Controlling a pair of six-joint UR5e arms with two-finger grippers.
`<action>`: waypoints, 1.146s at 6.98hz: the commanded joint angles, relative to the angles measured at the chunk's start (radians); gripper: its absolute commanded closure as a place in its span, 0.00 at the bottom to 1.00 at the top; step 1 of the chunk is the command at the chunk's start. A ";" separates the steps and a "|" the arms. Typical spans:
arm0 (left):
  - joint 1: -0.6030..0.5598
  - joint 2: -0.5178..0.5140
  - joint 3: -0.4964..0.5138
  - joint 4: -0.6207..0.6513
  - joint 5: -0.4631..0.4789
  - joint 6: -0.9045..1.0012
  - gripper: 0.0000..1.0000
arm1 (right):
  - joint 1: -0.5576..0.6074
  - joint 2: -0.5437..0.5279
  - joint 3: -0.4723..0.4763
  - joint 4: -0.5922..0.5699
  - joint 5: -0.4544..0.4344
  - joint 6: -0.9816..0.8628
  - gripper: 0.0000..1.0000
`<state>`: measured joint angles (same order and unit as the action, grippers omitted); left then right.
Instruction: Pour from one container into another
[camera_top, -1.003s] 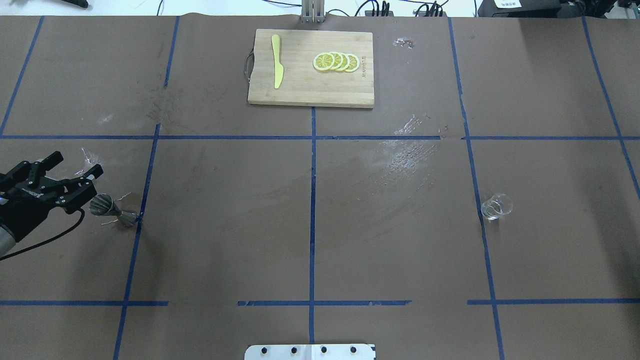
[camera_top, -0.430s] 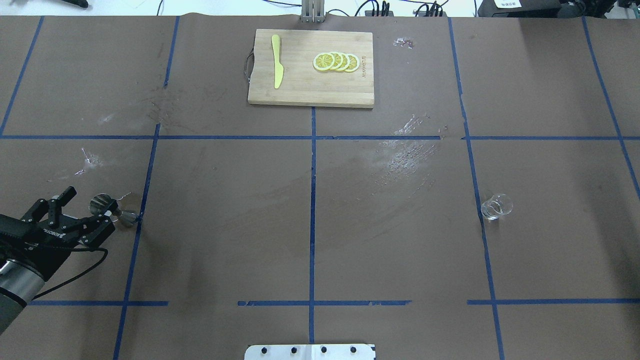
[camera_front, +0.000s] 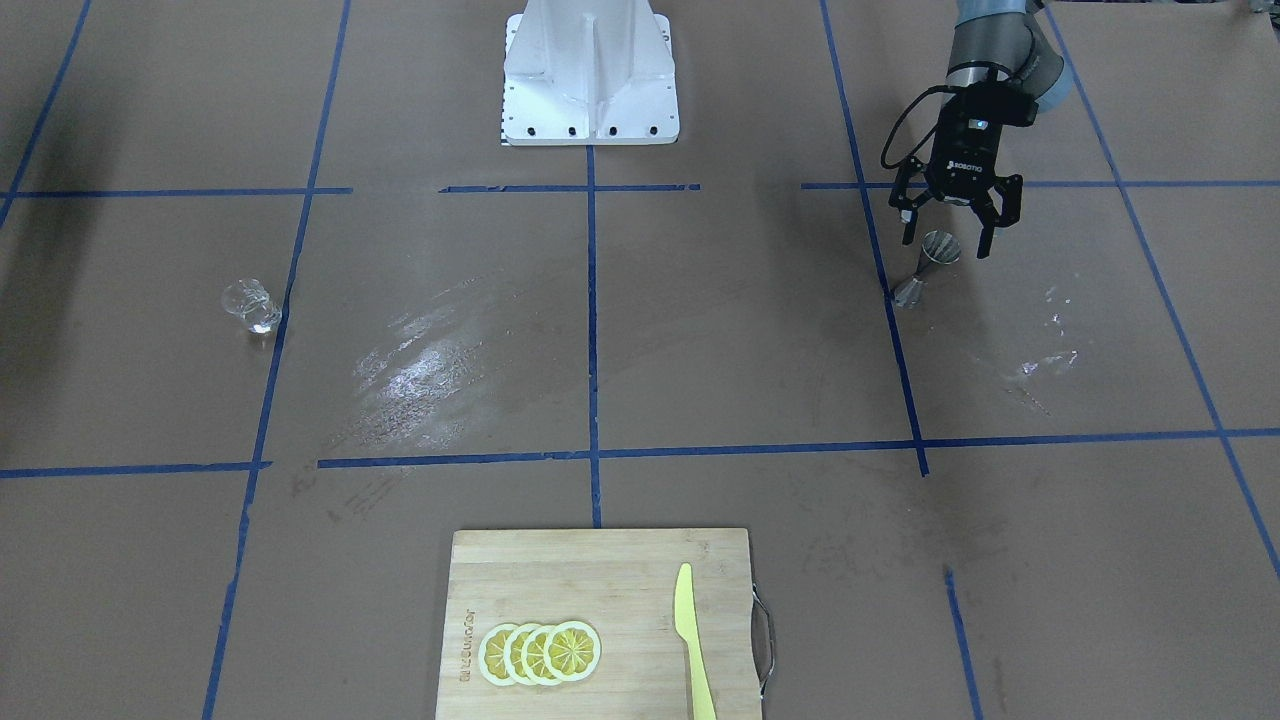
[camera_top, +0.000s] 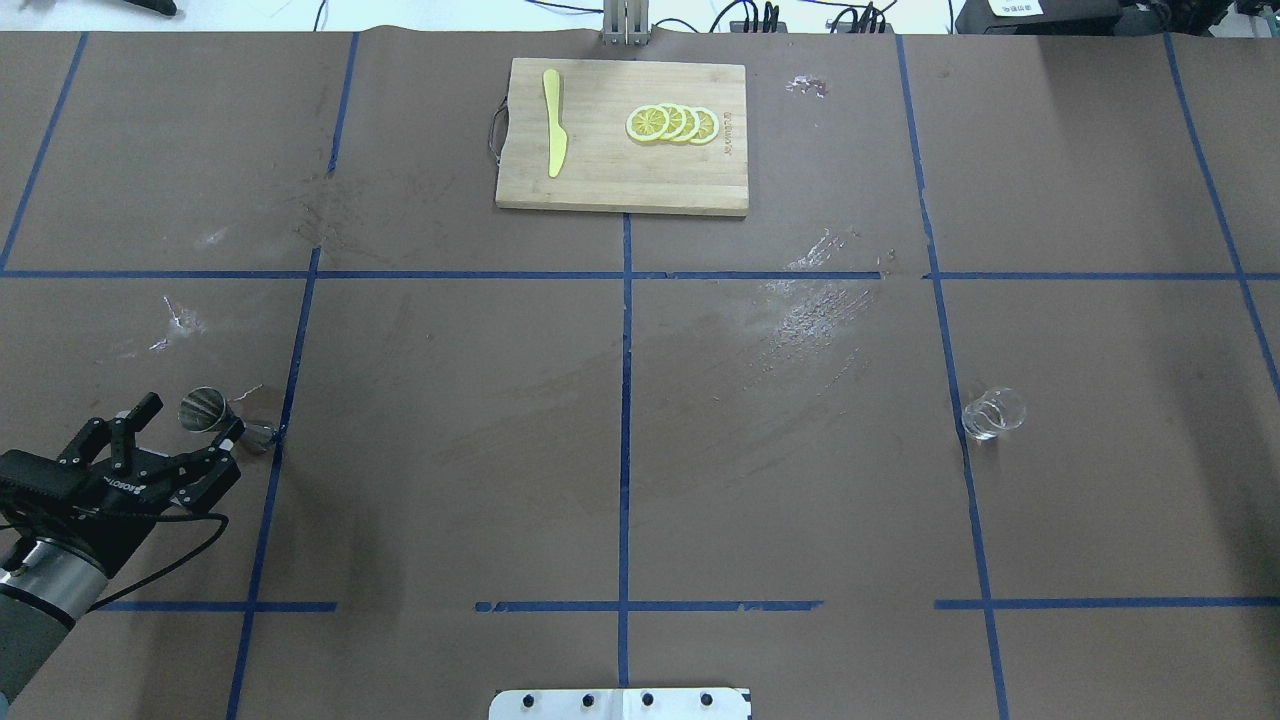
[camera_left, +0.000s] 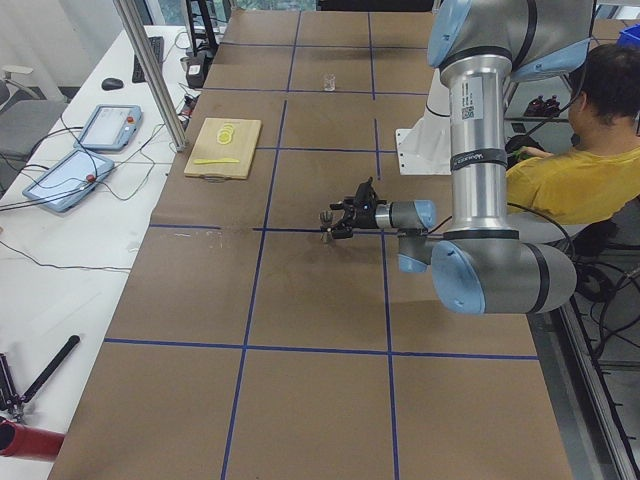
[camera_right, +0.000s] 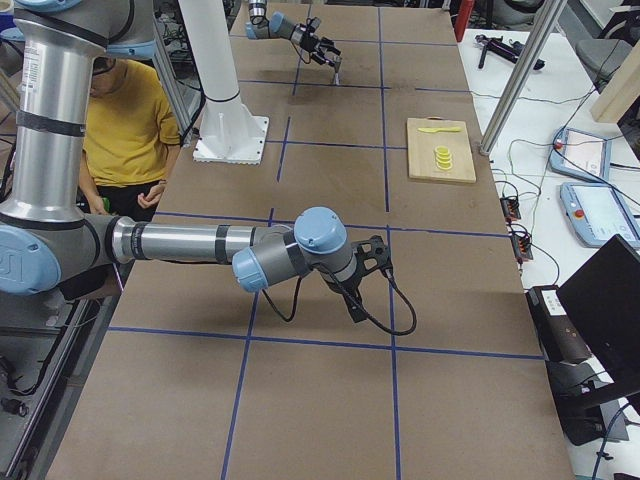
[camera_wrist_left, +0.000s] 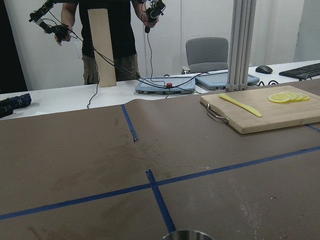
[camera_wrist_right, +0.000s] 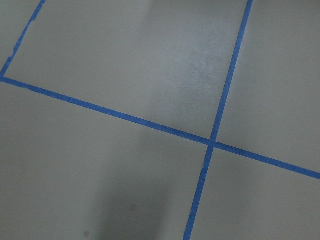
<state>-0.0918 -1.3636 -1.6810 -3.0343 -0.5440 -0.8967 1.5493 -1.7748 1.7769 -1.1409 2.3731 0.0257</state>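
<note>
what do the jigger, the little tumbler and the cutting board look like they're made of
jigger: looks like steel, polished silver, catching bright glints.
tumbler: clear, probably glass, though plastic can't be ruled out; see-through with bright highlights.
cutting board: pale wood or bamboo, matte, with visible grain strips.

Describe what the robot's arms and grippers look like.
Both arms are silver-grey tubes with light blue joint caps: the left arm, the right arm. The left gripper is black, two-fingered, with white ROBOTIQ lettering and a looping black cable. The right gripper is black too, also cabled.
</note>
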 joint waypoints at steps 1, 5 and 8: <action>0.010 -0.064 0.073 0.000 0.012 -0.011 0.01 | 0.000 -0.002 -0.001 0.000 0.000 -0.001 0.00; 0.011 -0.089 0.122 -0.009 0.010 -0.039 0.26 | 0.000 -0.003 -0.001 0.000 0.000 -0.001 0.00; 0.011 -0.092 0.147 -0.011 0.010 -0.065 0.40 | 0.000 -0.003 0.001 0.001 0.000 0.000 0.00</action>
<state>-0.0813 -1.4542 -1.5447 -3.0442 -0.5338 -0.9530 1.5493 -1.7769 1.7776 -1.1399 2.3731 0.0255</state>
